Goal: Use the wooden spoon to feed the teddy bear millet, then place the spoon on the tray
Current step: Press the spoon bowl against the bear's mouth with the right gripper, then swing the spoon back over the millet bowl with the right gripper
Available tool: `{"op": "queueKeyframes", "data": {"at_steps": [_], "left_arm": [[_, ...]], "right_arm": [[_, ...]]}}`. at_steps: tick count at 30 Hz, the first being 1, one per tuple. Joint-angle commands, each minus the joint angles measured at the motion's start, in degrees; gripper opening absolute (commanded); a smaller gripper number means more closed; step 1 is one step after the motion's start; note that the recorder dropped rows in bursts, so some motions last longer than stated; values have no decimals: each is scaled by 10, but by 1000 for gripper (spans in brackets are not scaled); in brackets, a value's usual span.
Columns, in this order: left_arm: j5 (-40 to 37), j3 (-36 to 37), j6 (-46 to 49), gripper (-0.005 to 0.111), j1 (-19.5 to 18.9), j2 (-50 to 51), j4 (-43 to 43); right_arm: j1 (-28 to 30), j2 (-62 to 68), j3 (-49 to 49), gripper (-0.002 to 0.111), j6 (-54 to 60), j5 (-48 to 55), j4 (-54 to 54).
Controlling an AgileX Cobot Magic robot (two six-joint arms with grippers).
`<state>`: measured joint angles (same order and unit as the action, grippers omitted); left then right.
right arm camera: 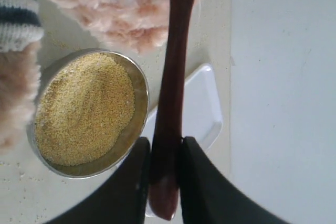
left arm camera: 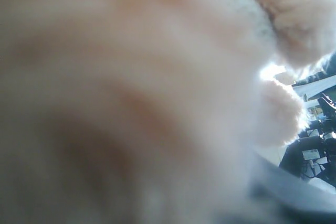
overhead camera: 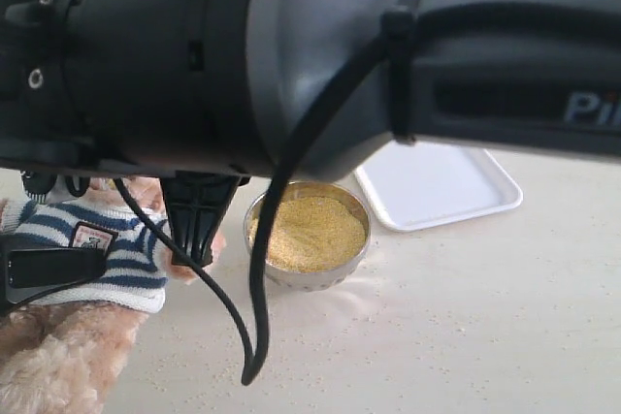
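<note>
Pale speckled tabletop (overhead camera: 466,317) runs under the whole scene, while a bulky black robot arm (overhead camera: 291,55) fills the upper exterior view, a black cable (overhead camera: 262,269) looping down from it.

At 8 o'clock from the centre sits the fluffy light-brown teddy bear (overhead camera: 116,249) in a navy-and-white striped shirt with a small chest badge. Its fur (left arm camera: 131,77) blurs across nearly the entire left wrist view. The left gripper (overhead camera: 53,267) shows as a black block lying across the shirt; whether it is released or clenched cannot be told.

A flat white rectangular tray (overhead camera: 437,186) with rounded corners lies bare at 2 o'clock from the round metal bowl (overhead camera: 310,278), near it but apart. The bowl stands just beside the bear and is heaped with fine yellow millet (overhead camera: 310,232). A few loose grains (right arm camera: 21,182) dot the table around it.

In the right wrist view, the right gripper (right arm camera: 165,148) is clenched on the dark reddish-brown wooden spoon (right arm camera: 173,77), black fingers (right arm camera: 199,182) pressing its shaft from both sides. The spoon hangs above the tray (right arm camera: 202,114) and the table, beside the bowl (right arm camera: 142,93), and its far end reaches the bear's pale fur (right arm camera: 131,9).
</note>
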<state>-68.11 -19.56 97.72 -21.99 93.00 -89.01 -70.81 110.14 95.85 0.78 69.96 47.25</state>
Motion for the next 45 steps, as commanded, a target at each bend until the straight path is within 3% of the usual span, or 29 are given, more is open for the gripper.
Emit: {"op": "queueKeyframes", "data": {"at_steps": [1, 11, 18, 25, 45], "left_arm": [[-19, -5, 4, 5, -2, -1, -5], [-19, -5, 4, 5, -2, -1, -5], [-19, -5, 4, 5, -2, -1, -5], [-19, -5, 4, 5, -2, -1, -5], [-19, -5, 4, 5, -2, -1, -5]], "right_arm": [[12, -24, 2, 1, -22, 0, -41], [84, -111, -7, 1, -35, 0, -155], [141, -164, -106, 1, -27, 0, -156], [183, -138, -174, 1, -3, 0, -168], [143, -35, -192, 1, -2, 0, -85]]}}
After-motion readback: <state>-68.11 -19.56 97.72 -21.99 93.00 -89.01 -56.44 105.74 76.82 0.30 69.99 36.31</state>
